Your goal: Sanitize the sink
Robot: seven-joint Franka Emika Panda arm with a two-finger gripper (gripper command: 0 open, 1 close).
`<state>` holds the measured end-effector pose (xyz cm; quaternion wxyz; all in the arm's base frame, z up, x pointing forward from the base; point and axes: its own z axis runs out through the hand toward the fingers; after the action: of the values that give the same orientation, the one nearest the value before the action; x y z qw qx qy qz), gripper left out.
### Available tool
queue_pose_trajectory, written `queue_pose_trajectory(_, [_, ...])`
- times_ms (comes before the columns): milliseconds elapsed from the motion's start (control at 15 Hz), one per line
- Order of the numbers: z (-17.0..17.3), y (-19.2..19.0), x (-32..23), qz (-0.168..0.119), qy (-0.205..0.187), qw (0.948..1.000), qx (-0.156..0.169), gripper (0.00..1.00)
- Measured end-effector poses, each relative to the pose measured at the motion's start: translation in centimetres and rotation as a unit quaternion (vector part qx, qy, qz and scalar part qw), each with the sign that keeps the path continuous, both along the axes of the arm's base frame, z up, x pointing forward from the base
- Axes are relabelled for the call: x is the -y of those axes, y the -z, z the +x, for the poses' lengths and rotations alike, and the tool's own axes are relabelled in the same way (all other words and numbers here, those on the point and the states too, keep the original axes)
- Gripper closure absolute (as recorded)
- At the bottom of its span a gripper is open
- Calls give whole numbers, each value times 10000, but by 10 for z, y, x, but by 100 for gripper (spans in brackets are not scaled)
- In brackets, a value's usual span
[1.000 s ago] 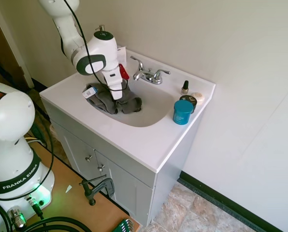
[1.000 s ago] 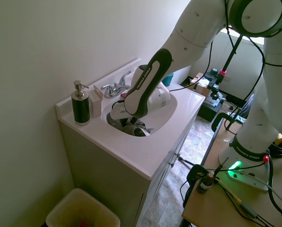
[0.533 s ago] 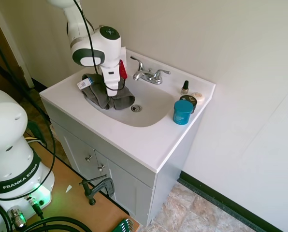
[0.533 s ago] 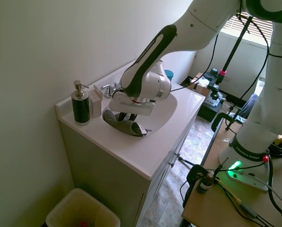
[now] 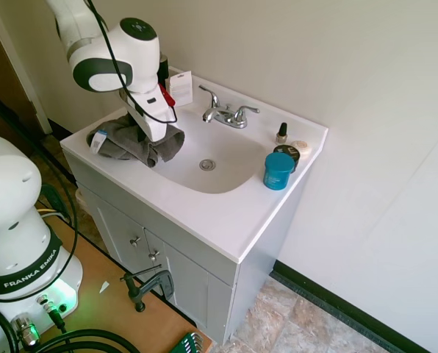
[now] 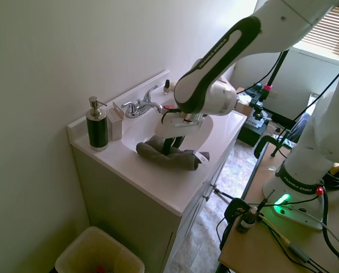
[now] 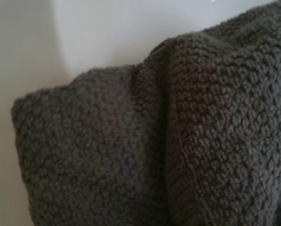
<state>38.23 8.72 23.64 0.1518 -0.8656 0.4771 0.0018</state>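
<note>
Sink point(image 5: 226, 173) at frame centre, white oval basin in vanity top, chrome faucet point(image 5: 225, 112) behind, drain point(image 5: 207, 165) bare; grey towel point(image 5: 134, 141) bunched on the basin's left rim, white tag at its left end. Gripper point(image 5: 151, 140) pressed down into the towel, fingers closed on a fold; teal jar point(image 5: 278, 170) right of the basin, soap dispenser point(image 6: 96, 124) at the left in the second exterior view.

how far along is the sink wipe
Mid-wipe, by the look of it. The gripper presses a grey towel onto the sink's rim at the basin's edge, on the soap dispenser side. The drain lies uncovered. Faucet and far countertop look untouched; cleanliness can't be judged.
</note>
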Motion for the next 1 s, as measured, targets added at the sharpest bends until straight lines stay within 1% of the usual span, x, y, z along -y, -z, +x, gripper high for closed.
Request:
queue_pose_trajectory(67, [-2,-11,-4,-153,-201,9994,233,100])
queue_pose_trajectory(133, [2,-22,-12,-244,-350,9981,438,100])
queue_pose_trajectory(200, [4,-29,-21,-287,-466,9971,537,100])
queue_pose_trajectory(467, [1,-39,-56,-368,-808,9943,582,100])
queue_pose_trajectory(533, [-2,-43,-64,-349,-894,9939,537,0])
queue_pose_trajectory(667, [-6,-51,-72,-384,-1090,9923,447,0])
queue_pose_trajectory(1000, [-12,-66,-77,-476,-1314,9896,331,0])
